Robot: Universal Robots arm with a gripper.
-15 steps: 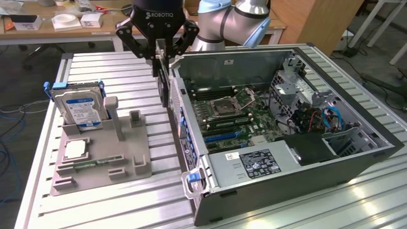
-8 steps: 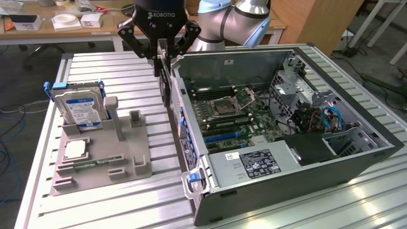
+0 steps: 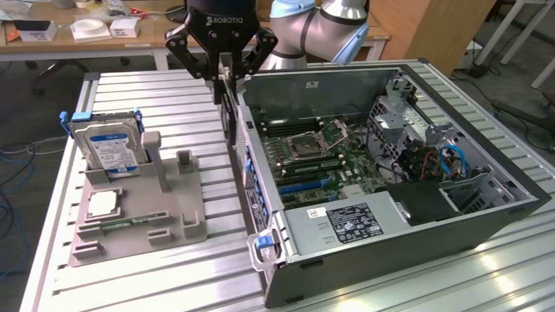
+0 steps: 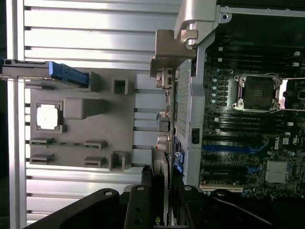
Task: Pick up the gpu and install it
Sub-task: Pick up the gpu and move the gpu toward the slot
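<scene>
Exterior view: gpu (image 3: 226,107) upright within the gripper (image 3: 223,75).

An open computer case (image 3: 390,260) lies on its side on a slatted metal counter (image 3: 156,91), its motherboard (image 3: 334,166), open processor socket (image 3: 312,140) and labelled power supply (image 3: 347,224) exposed. Just beside it, at the exterior view's left, a grey tray (image 3: 178,218) holds an upright hard drive (image 3: 111,146), a processor chip (image 3: 104,203) lying flat and a memory stick (image 3: 121,224).
</scene>
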